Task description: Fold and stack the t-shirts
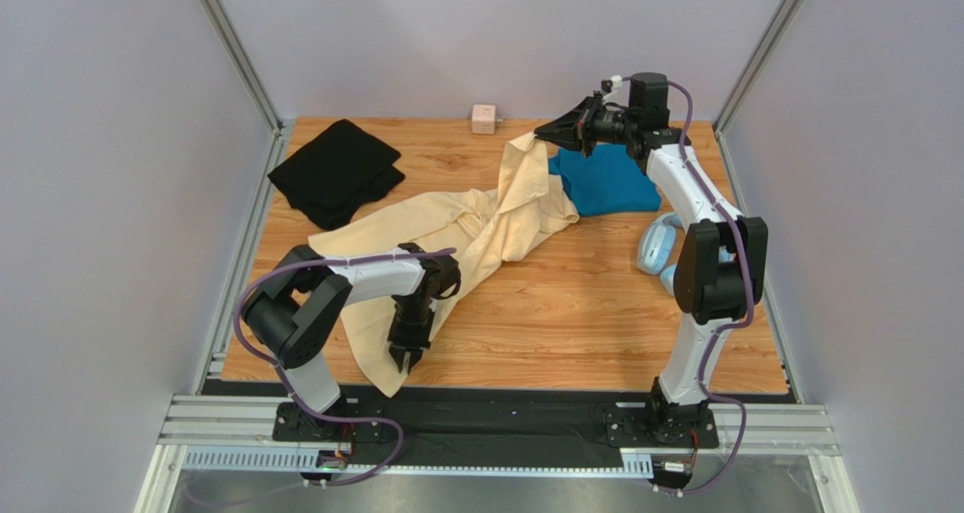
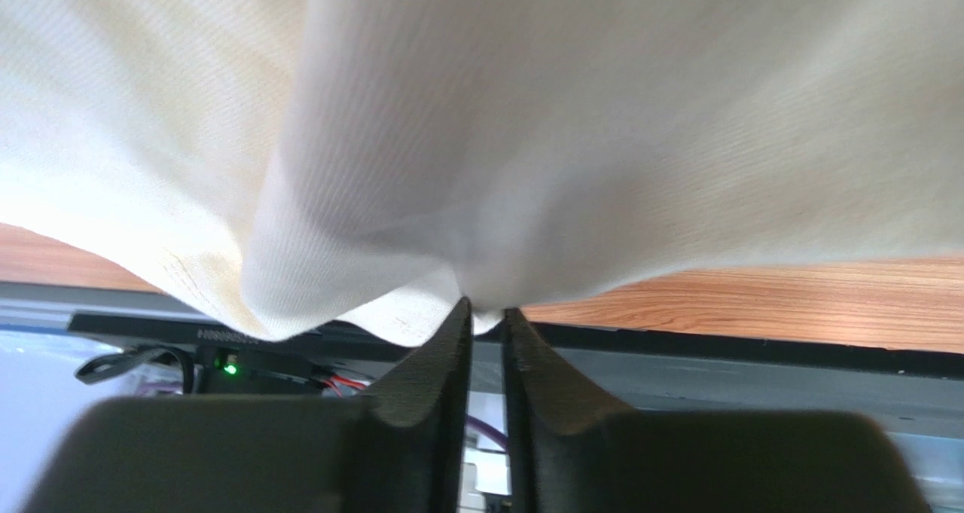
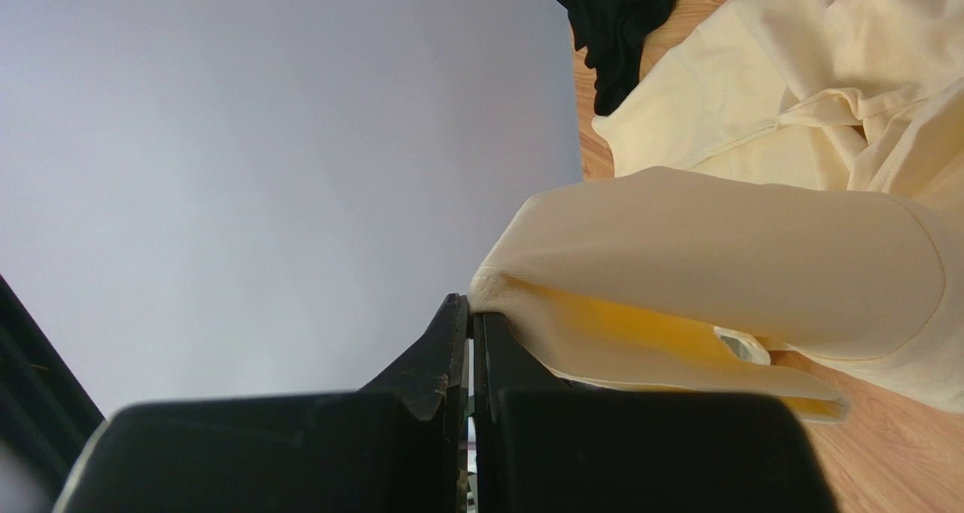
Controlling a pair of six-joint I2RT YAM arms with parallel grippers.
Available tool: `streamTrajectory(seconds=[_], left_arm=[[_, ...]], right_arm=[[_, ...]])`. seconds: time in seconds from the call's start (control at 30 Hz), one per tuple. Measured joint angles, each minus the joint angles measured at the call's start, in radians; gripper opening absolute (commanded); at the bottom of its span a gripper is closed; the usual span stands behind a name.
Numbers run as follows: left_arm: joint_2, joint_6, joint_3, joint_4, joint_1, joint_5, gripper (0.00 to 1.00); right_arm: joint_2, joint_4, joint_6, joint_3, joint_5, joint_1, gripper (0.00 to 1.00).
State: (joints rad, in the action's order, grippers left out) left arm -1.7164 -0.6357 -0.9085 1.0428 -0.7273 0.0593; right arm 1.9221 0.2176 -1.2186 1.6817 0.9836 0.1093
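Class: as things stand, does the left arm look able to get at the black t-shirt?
Probably not yet. The black t-shirt lies uncovered at the far left, but the left claw is pinching the cream t-shirt at the near edge and must let go first.

The wooden table (image 1: 588,310) carries a black shirt (image 1: 336,172), cream shirt (image 1: 453,225), teal shirt (image 1: 611,180), headphones (image 1: 656,248) and a pink cube (image 1: 484,119).

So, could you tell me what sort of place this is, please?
Most likely a lab robot cell rather than a home: plain grey panels enclose a wooden table, and two robot arms are bolted to an aluminium rail at its near edge, cables trailing.
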Motion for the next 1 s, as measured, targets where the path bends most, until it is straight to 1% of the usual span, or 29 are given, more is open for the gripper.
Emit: streamTrajectory(seconds=[0.03,0.07,0.1,0.47,0.57,0.63,0.8,0.9,1.0], left_arm=[[0.0,-0.005,0.0,0.0,-0.002,-0.001,0.12],[0.0,-0.005,0.0,0.0,-0.004,-0.002,0.03],[0.0,-0.005,0.0,-0.001,-0.006,-0.003,0.0],[-0.031,-0.006,-0.02,0.019,-0.019,-0.014,0.0],[-0.023,-0.013,-0.02,0.026,-0.021,-0.045,0.0],[0.003,-0.025,-0.02,0.027,-0.021,-0.089,0.0],[0.175,-0.076,-0.026,0.068,-0.021,-0.2,0.0],[0.276,-0.106,-0.057,0.109,-0.021,-0.256,0.0],[0.336,-0.124,-0.093,0.137,-0.021,-0.297,0.0]], right_arm=[[-0.001,-0.003,-0.004,0.0,0.002,0.0,0.0],[-0.001,-0.006,-0.008,0.0,0.004,0.0,0.0],[-0.002,-0.01,-0.012,0.0,0.005,0.0,0.0],[-0.013,-0.029,-0.034,0.0,0.014,-0.002,0.0],[-0.016,-0.036,-0.035,-0.008,0.014,-0.004,0.0],[-0.021,-0.038,-0.037,-0.021,0.014,-0.007,0.0],[-0.042,-0.041,-0.041,-0.055,0.013,-0.017,0.0],[-0.069,-0.045,-0.041,-0.093,0.012,-0.021,0.0],[-0.095,-0.032,-0.034,-0.134,0.01,-0.024,0.0]])
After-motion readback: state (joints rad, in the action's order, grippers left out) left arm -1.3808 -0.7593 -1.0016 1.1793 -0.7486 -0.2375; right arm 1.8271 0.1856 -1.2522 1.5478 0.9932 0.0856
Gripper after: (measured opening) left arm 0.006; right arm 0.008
